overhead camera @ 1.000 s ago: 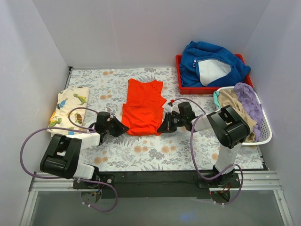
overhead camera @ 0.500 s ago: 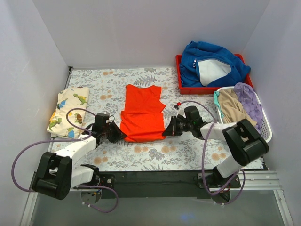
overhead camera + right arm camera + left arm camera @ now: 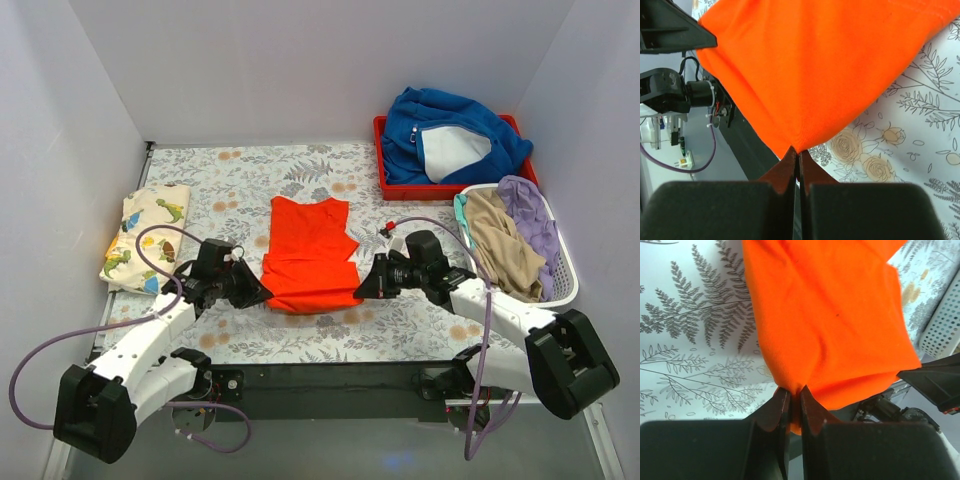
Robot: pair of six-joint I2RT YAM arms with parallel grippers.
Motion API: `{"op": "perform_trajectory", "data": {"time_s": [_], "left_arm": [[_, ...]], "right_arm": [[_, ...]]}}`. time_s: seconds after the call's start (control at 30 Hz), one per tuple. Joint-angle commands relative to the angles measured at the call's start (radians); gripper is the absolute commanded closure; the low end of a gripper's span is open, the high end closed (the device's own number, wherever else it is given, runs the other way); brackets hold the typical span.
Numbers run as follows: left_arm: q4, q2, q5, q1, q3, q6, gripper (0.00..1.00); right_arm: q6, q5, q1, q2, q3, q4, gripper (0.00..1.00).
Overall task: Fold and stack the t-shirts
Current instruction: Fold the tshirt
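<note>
The orange-red t-shirt (image 3: 308, 250) lies lengthways mid-table, its near end lifted. My left gripper (image 3: 259, 293) is shut on the shirt's near left corner (image 3: 790, 390). My right gripper (image 3: 362, 291) is shut on the near right corner (image 3: 800, 145). The cloth hangs between the two grippers. The cream dinosaur-print t-shirt (image 3: 146, 233) lies folded at the table's left side, apart from both grippers.
A red tray (image 3: 381, 165) at the back right holds a thick blue garment (image 3: 450, 135). A white basket (image 3: 560, 296) with beige and purple clothes stands at the right edge. The floral table cover (image 3: 330, 330) spans the table.
Both grippers have moved toward the near edge with the shirt's corners in them, pulling its near end up and toward me. The shirt now looks shorter and its far end has slid nearer.
</note>
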Motion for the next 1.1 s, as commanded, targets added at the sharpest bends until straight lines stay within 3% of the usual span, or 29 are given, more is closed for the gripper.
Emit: {"op": "perform_trajectory", "data": {"time_s": [0.0,0.17,0.4,0.97,1.07], "left_arm": [[-0.104,-0.011,-0.014,-0.004,0.127,0.009,1.00],[-0.139,0.073,-0.111,-0.003,0.276,0.061,1.00],[-0.067,0.254,-0.174,-0.002,0.420,0.107,1.00],[0.048,0.907,-0.159,0.108,0.894,0.220,1.00],[0.056,0.999,-0.126,0.131,0.982,0.233,1.00]], "right_arm": [[-0.025,-0.002,0.004,-0.060,0.049,-0.087,0.99],[-0.079,0.062,0.002,-0.043,0.175,-0.138,0.99],[-0.192,0.136,-0.008,0.139,0.418,-0.191,0.99],[-0.267,-0.003,-0.165,0.670,0.841,-0.204,0.99],[-0.264,-0.051,-0.202,0.765,0.907,-0.201,0.93]]}}
